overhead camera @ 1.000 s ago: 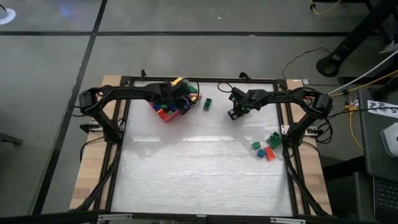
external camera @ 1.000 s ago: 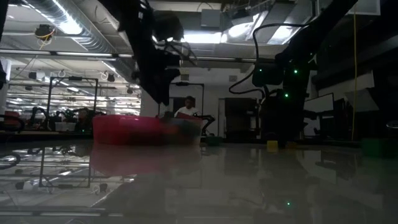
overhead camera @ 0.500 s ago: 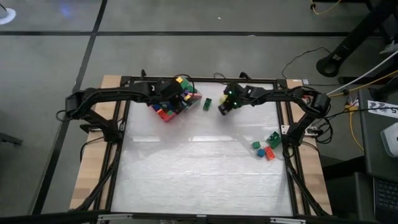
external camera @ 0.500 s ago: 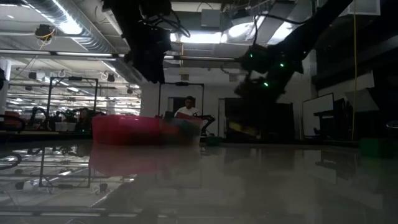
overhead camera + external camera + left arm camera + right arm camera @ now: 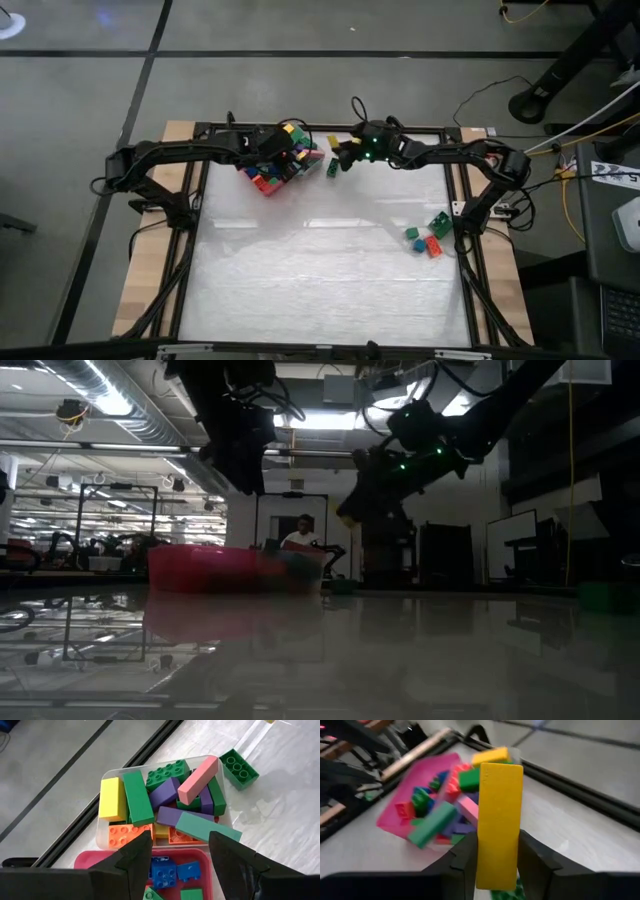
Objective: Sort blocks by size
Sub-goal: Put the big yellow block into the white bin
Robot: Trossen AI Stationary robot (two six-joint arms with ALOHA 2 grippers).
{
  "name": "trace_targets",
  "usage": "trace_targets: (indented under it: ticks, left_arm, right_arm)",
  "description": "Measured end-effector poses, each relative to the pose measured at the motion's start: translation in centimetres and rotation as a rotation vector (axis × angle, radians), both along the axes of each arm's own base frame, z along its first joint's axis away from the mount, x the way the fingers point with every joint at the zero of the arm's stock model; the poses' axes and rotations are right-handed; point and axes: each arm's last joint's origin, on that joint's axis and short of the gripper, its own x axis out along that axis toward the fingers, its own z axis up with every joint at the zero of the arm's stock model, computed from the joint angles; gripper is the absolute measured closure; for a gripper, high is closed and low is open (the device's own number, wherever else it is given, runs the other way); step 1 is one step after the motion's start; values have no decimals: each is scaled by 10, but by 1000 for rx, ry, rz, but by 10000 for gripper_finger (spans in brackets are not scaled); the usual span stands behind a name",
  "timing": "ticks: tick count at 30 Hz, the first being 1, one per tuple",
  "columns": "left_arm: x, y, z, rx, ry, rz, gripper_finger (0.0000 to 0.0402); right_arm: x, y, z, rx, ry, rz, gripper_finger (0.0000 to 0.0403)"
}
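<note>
Some blocks [image 5: 165, 800] are slightly glossy studded plastic, others plain and matt without studs. The clear plastic tray [image 5: 104, 836] looks translucent, the pink tray [image 5: 420, 785] matt plastic. The white tabletop [image 5: 320, 270] shines, mirror-like at table height; its edges [image 5: 140, 270] are black frame rails.

The left arm reaches in from the table's left edge, forearm running along the far side, and its left gripper [image 5: 283, 150] hangs raised near the far middle. Its fingers [image 5: 134, 857] stand apart with nothing between them (seen plainly in its own wrist view). The right arm stretches from the right edge along the same far side, elbow bent near the corner. The right gripper [image 5: 340, 150] is lifted off the table, close to the left one, its fingers [image 5: 465, 857] clamped on a long yellow block [image 5: 498, 822].
</note>
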Motion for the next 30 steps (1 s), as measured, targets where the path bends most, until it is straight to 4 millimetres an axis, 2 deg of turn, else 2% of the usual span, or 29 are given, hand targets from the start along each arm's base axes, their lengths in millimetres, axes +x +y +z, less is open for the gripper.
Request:
trace_targets:
  ticks: [9, 17, 22, 30]
  left_arm:
    - [0, 0, 0, -15, -23, 31, 218]
    - [0, 0, 0, -33, -52, 67, 218]
    - [1, 0, 0, -33, -56, 68, 218]
    - [-2, -2, -2, -43, -18, 67, 218]
  right_arm:
    - [17, 25, 14, -105, -128, 49, 293]
    - [29, 39, 10, -167, -148, -4, 293]
    - [53, 35, -2, -166, -179, 55, 294]
    - [97, 21, -25, -90, -5, 101, 294]
